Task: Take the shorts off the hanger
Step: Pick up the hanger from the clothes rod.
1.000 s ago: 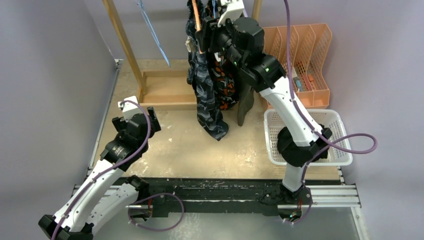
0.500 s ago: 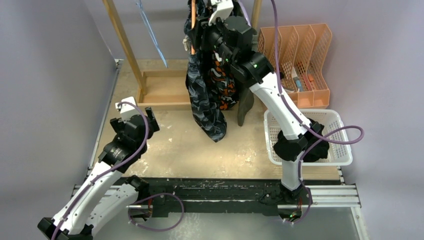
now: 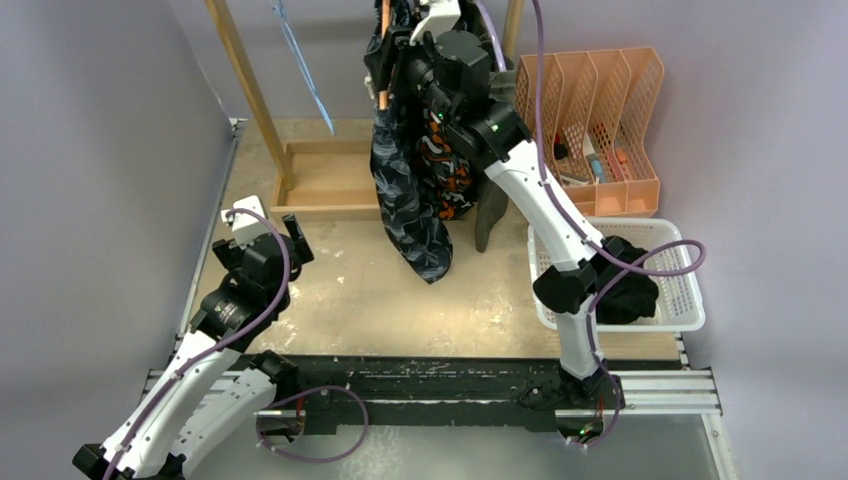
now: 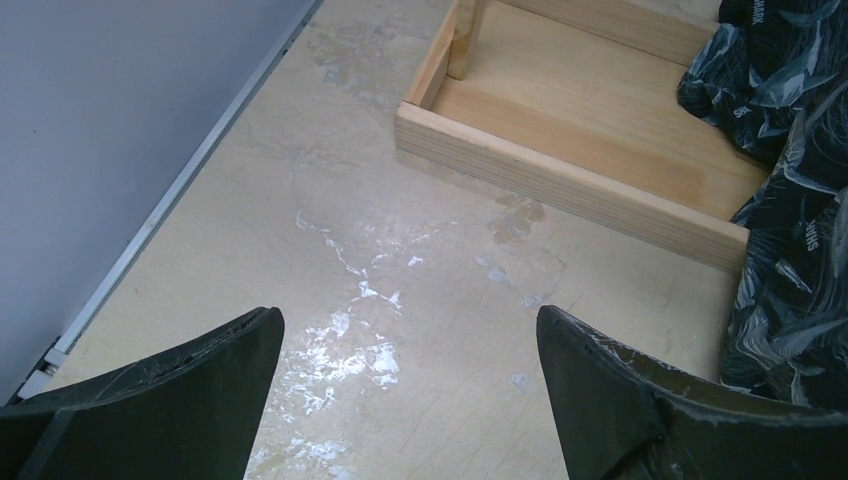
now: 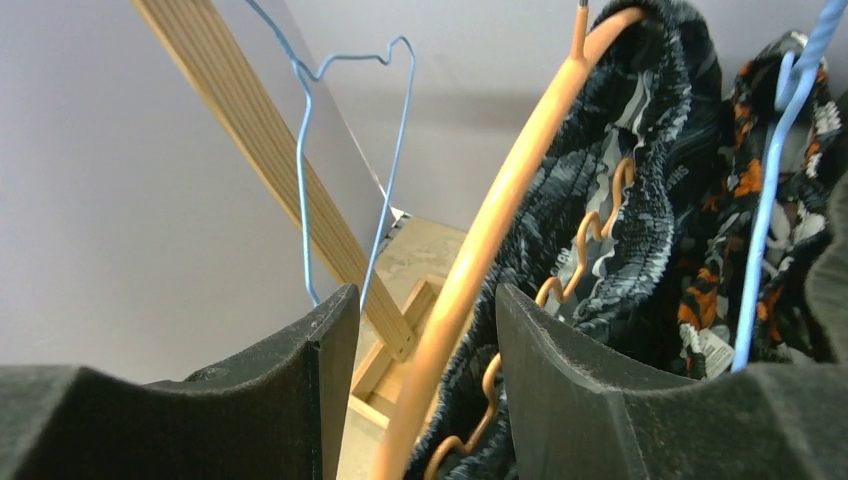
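The wavy-patterned dark shorts (image 3: 408,205) hang on an orange hanger (image 3: 383,55) from the wooden rack. The orange-black-white shorts (image 3: 452,172) and the olive green shorts (image 3: 489,215) hang behind them to the right. My right gripper (image 3: 384,62) is open, its jaws straddling the orange hanger's arm (image 5: 497,240) without closing on it; the wavy shorts' waistband (image 5: 610,190) lies just right of it (image 5: 425,320). The plain black shorts (image 3: 628,290) lie in the white basket (image 3: 683,312). My left gripper (image 3: 268,226) is open and empty over the table (image 4: 410,330).
An empty blue wire hanger (image 3: 300,65) hangs at the rack's left, also in the right wrist view (image 5: 345,110). The rack's wooden base frame (image 3: 320,185) sits ahead of my left gripper (image 4: 590,150). An orange file organizer (image 3: 600,110) stands back right. Walls close both sides.
My right gripper has moved a little left at the orange hanger, and its elbow has swung a little left over the basket. My left gripper has barely moved.
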You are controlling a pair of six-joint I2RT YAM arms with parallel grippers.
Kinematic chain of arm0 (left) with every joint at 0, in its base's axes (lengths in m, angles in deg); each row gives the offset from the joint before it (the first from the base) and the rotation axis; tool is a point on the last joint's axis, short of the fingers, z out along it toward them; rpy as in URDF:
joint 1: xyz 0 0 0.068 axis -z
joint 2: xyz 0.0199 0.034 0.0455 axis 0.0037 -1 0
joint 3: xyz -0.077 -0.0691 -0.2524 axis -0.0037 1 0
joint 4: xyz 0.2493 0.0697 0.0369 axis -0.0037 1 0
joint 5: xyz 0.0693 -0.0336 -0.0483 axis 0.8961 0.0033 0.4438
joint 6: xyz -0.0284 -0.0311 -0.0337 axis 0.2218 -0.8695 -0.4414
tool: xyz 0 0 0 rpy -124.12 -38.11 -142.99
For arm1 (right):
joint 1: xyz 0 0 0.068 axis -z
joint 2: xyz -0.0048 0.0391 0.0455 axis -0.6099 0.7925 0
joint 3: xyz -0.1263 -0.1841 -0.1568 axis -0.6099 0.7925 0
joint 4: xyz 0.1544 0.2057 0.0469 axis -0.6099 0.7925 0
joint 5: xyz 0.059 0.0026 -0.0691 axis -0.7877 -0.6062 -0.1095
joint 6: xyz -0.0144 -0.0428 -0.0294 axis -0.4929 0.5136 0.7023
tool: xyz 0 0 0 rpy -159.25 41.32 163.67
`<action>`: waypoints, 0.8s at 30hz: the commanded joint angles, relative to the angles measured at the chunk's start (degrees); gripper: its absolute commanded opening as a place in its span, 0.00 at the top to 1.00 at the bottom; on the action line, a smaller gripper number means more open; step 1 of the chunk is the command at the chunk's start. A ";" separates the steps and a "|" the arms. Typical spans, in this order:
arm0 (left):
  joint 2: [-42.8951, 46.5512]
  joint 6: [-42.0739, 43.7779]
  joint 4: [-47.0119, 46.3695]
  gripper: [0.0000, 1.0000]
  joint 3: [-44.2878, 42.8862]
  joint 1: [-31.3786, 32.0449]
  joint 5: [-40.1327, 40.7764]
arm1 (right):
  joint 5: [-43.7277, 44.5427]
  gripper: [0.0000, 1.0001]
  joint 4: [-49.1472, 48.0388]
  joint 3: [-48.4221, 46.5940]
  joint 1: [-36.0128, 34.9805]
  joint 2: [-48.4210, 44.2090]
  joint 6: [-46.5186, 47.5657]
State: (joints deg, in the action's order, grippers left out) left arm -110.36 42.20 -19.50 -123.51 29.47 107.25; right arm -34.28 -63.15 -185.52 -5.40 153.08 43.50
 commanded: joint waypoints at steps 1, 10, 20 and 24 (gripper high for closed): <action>-0.29 -0.67 -0.58 0.03 -0.70 -0.34 1.14 | 3.50 0.45 -1.77 0.05 0.27 -0.80 -2.17; 0.65 -0.79 -0.58 0.03 -0.64 -0.34 1.40 | 1.18 0.55 -4.62 1.25 1.20 -1.50 -4.32; 0.16 -0.68 -0.66 0.03 -0.60 -0.34 1.14 | -2.34 0.73 -10.25 5.62 1.54 -3.98 -10.16; -0.17 -0.58 -0.75 0.03 -0.60 -0.34 0.92 | -2.44 0.81 -9.65 4.80 1.71 -3.66 -10.73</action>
State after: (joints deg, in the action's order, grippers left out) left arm -110.25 42.20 -19.46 -123.51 29.47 107.39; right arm -34.83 -67.70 -179.92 -3.96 152.73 34.27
